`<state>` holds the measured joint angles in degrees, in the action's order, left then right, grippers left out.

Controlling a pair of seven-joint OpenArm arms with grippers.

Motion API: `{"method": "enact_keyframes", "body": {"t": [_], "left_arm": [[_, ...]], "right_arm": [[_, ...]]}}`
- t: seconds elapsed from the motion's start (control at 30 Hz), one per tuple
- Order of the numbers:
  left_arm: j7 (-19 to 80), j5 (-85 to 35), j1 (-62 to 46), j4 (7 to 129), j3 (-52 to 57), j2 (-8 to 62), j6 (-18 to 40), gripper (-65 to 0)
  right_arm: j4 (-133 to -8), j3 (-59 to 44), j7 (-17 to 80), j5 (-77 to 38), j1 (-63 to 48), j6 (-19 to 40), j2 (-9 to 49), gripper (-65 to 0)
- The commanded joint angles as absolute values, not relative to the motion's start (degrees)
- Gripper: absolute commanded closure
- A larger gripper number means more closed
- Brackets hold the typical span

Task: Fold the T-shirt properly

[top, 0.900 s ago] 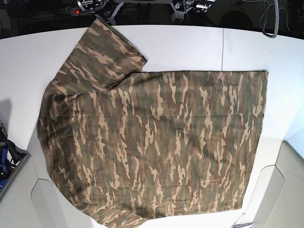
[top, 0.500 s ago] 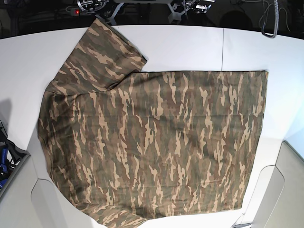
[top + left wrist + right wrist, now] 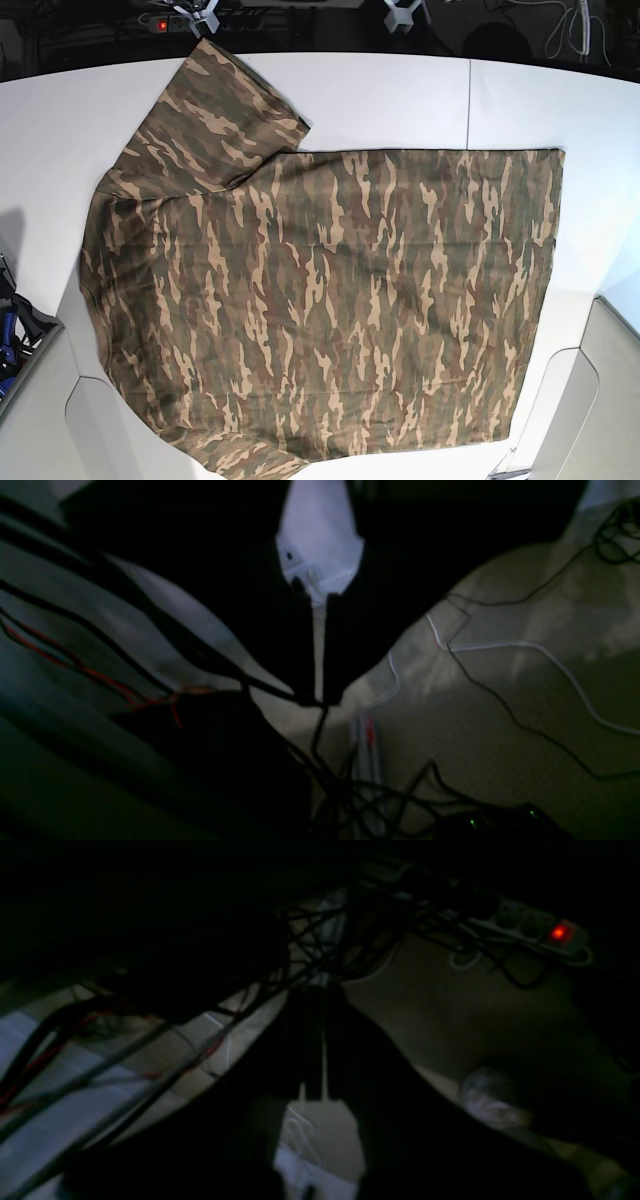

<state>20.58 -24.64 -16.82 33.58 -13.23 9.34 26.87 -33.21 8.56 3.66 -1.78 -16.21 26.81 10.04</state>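
Observation:
The camouflage T-shirt point(image 3: 330, 300) lies spread flat on the white table point(image 3: 400, 95). One sleeve point(image 3: 215, 110) points to the back left and the straight hem point(image 3: 545, 290) is at the right. The front sleeve runs to the frame's bottom edge. The collar does not show. Both arms are pulled back behind the table's far edge. Only a bit of the left gripper point(image 3: 403, 12) and the right gripper point(image 3: 203, 14) shows at the top. In the wrist views the left gripper point(image 3: 318, 700) and right gripper point(image 3: 322, 990) hang over the floor, fingers together, holding nothing.
Behind the table, cables point(image 3: 500, 645) lie on the floor, along with a power strip with a red light point(image 3: 558, 932), also in the base view point(image 3: 160, 20). A blue-and-black object point(image 3: 8, 335) sits at the left edge. Grey panels point(image 3: 610, 400) flank the table's front corners.
Both arms have drawn further back past the table's far edge, so less of them shows at the top of the base view. The shirt has not moved.

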Motion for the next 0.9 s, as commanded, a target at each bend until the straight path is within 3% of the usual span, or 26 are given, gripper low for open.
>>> {"method": "enact_keyframes", "body": {"t": [0.0,0.1,0.37,0.63,0.87], "left_arm": [[20.9,-25.7,-18.9,36.0,-13.3,10.1,28.7,-3.8],[21.8,-28.4,-24.0,43.3,-12.9,12.4,30.7,-3.8],[22.8,-29.8,-36.4,61.0,-5.8,15.4,30.7,-3.8],[27.4,-32.5,-47.9,79.6,6.2,15.4,33.2,-3.6],[33.3,-40.7,-55.1,92.8,16.3,15.4,34.4,-3.6]], "right_arm": [[-35.3,8.6,3.4,-3.9,-18.1,28.3,11.3,-0.7],[-41.3,8.6,4.7,-9.5,-23.1,31.2,14.3,-0.8],[-61.2,7.5,14.7,-24.0,-37.7,31.4,21.5,-0.9],[-82.7,-6.3,29.3,-34.0,-48.9,31.5,22.1,-0.9],[-94.1,-18.3,47.0,-48.5,-50.5,33.5,22.0,-0.9]]}}
